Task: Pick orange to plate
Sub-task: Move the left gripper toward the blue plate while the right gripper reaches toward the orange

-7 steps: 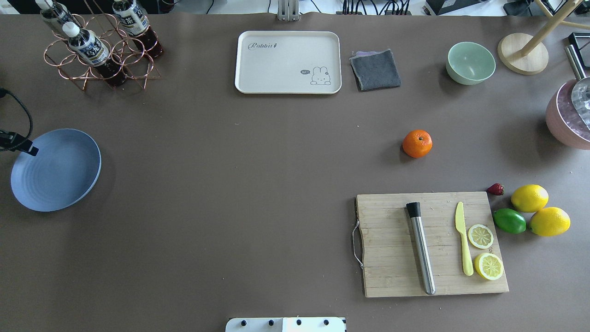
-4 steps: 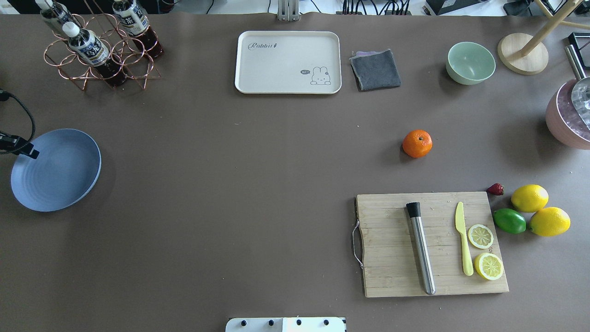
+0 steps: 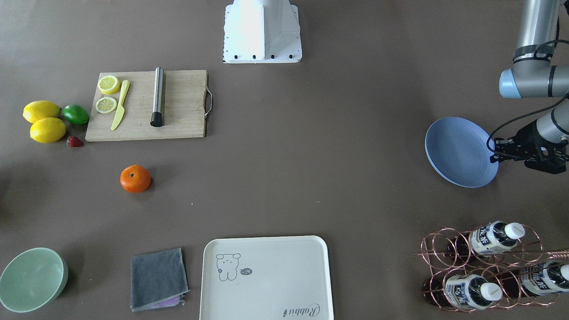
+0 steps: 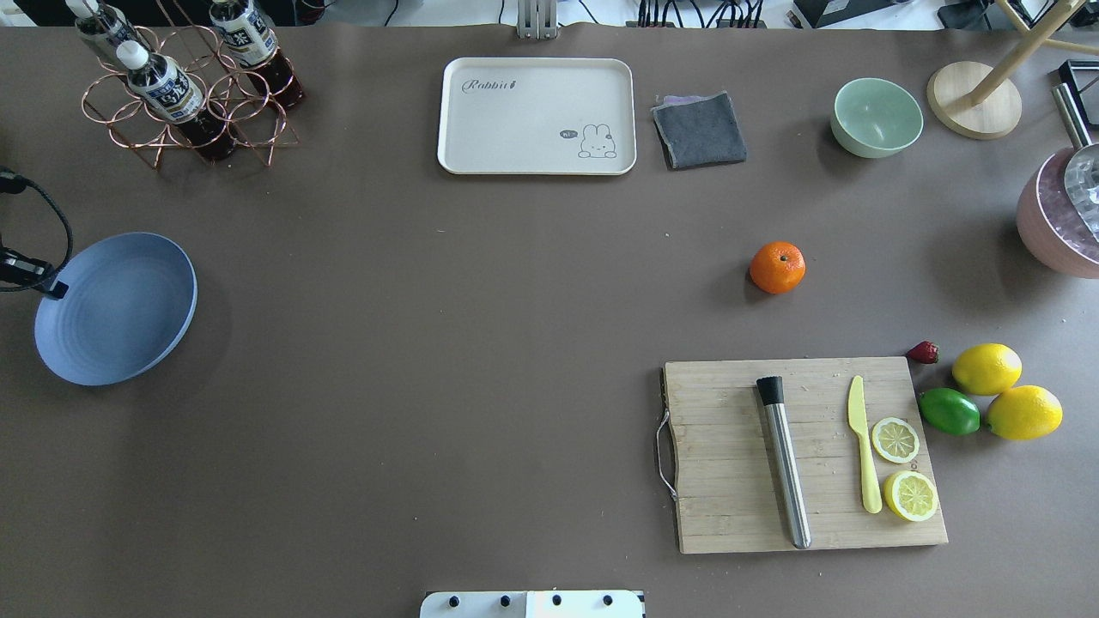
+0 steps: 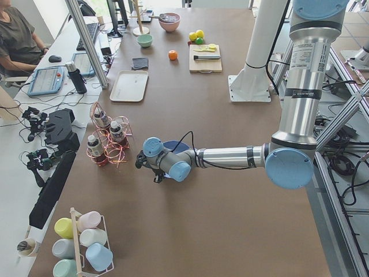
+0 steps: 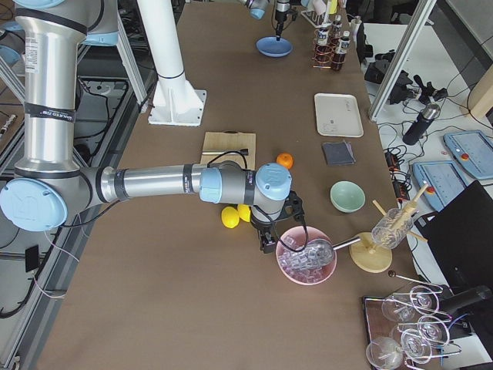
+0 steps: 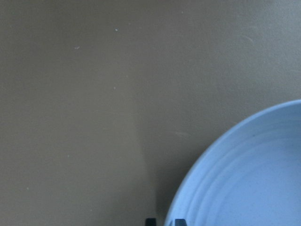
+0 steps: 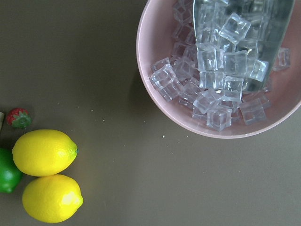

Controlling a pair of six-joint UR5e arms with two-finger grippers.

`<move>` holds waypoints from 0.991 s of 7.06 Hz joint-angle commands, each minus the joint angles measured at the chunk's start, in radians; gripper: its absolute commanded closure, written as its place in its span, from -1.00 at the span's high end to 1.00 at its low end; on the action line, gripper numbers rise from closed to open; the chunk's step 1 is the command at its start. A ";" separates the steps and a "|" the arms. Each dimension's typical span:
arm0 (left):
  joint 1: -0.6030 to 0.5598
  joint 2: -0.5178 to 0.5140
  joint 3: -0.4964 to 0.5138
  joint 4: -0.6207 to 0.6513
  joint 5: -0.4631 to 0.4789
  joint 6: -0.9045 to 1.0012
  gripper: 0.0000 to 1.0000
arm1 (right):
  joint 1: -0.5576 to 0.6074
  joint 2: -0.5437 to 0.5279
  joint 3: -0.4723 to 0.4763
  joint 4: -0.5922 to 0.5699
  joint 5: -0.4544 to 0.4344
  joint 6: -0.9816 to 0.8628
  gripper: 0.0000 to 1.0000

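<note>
Matt plate (image 4: 120, 313) (ringed), seemingly plastic; wooden board (image 4: 721, 446), dimpled orange (image 4: 777, 267).

Orange (image 4: 777, 267): round, bright, stem dimple up, resting on bare table right of centre. Plate (image 4: 120, 309): periwinkle, ringed, empty, far left, well apart

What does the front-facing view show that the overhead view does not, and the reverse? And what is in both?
Only front-facing: the left arm with its grey and blue links. Only overhead: the pink bowl of ice and the round wooden stand base. Both: the orange, the plate, the cream tray and the cutting board.
</note>
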State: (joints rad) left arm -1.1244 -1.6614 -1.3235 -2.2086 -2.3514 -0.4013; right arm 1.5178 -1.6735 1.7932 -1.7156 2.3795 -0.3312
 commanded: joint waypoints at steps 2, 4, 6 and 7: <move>0.005 -0.046 -0.093 0.019 -0.035 -0.201 -1.00 | -0.083 0.120 0.011 0.002 0.036 0.266 1.00; 0.006 -0.073 -0.178 0.010 -0.101 -0.412 -1.00 | -0.251 0.251 0.020 0.013 0.036 0.523 1.00; 0.133 -0.080 -0.319 0.007 -0.021 -0.651 -1.00 | -0.468 0.282 0.028 0.243 -0.029 0.901 1.00; 0.200 -0.087 -0.353 0.006 0.022 -0.741 -1.00 | -0.576 0.296 0.008 0.336 -0.116 1.020 1.00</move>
State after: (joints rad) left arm -1.0015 -1.7415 -1.6223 -2.2010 -2.3835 -1.0274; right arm 1.0676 -1.3951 1.8162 -1.5006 2.3460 0.5183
